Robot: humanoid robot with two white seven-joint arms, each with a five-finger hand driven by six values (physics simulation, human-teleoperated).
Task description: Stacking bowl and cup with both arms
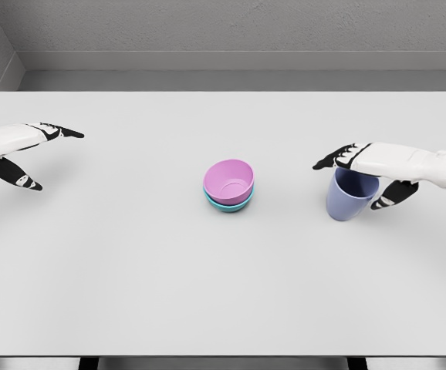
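Gray walls stand behind the white counter [130,270]. The right hand [366,176] grips the blue cup [348,196], which stands upright. The pink bowl [229,179], sitting in a teal bowl [228,205], lies to its left. The left hand [24,150] is open, farther away.

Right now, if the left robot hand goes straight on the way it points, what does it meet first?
Probably nothing: the left robot hand points right across bare table; the stacked bowls seem slightly nearer than that line, though depth is unclear.
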